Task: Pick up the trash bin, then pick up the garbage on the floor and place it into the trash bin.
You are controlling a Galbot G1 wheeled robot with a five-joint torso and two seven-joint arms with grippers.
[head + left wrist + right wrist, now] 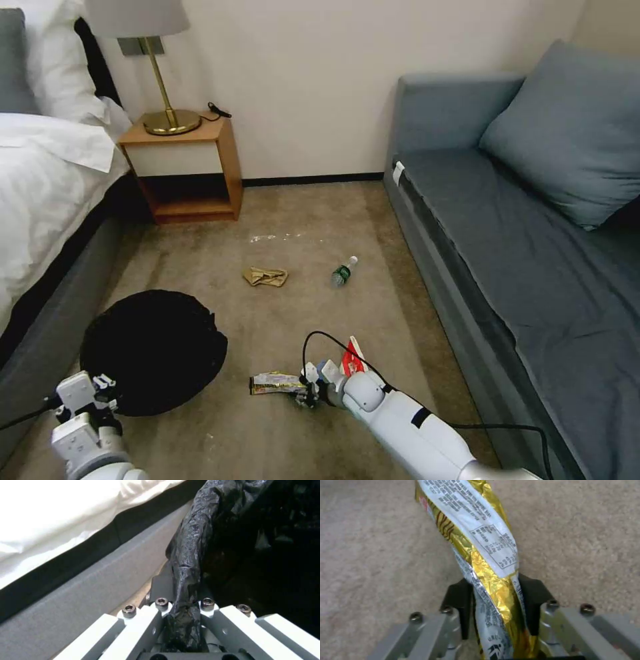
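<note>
My right gripper is closing on the gold wrapper (end-on); the trash bin, rim clamped in my left gripper, sits leftward.

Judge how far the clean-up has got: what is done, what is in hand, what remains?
Done: the left tool is shut on the trash bin at its bagged rim. In hand: the right tool is closing on the gold wrapper. Left: the red-and-white packet, the crumpled paper and the small bottle lie on the carpet.
</note>
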